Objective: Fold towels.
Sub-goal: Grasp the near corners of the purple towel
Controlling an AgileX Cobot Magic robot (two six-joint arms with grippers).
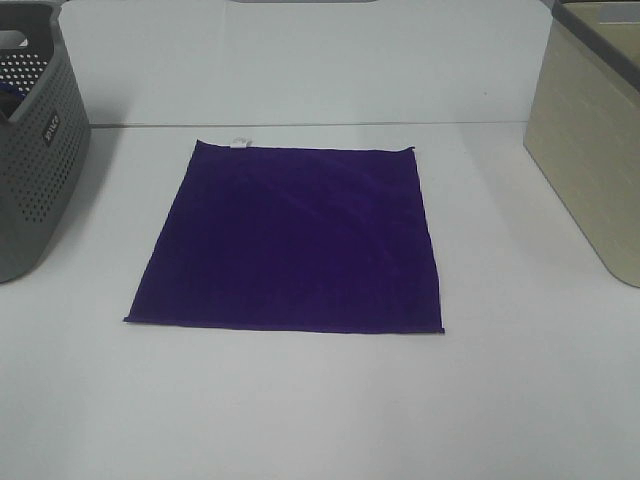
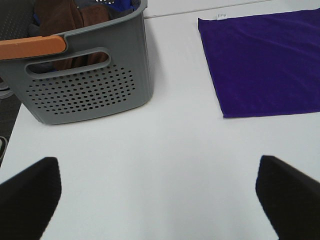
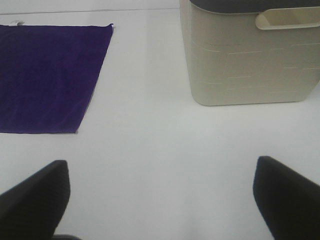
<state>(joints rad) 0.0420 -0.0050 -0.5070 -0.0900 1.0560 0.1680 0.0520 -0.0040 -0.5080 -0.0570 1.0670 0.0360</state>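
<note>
From the high cam I've got 1 purple towel (image 1: 285, 240) lying flat and fully spread on the white counter (image 1: 320, 420), approx ctr of frame, not yet folded. Its far edge runs close to the counter's back edge, w/ a small white tag (image 1: 239, 141) sticking out near the far-left corner. The cloth looks smooth w/ only faint creases, and all 4 corners lie flat.

A grey basket (image 1: 35, 150) w/ perforated sides sits at the upper left of the frame, apart from the towel. A beige bin (image 1: 590, 140) w/ a dark rim sits at the upper right, also apart from it.

L wrist cam: the L claw (image 2: 160, 200) is released. Its 2 black fingers (image 2: 30, 197) are spread wide w/ only bare counter btwn them, nothing gripped. The basket is close ahead of it, showing an orange handle (image 2: 30, 47), a brown cloth (image 2: 65, 20) and a bit of blue cloth (image 2: 117, 6) inside. 1 near corner of the towel is in view, but the claw isn't touching it.

R wrist cam: the R claw (image 3: 160, 200) is released too, fingers (image 3: 287, 200) wide apart over bare counter and holding nothing. The bin stands ahead on 1 side and the towel's other near corner lies on the other. The claw touches neither.
</note>
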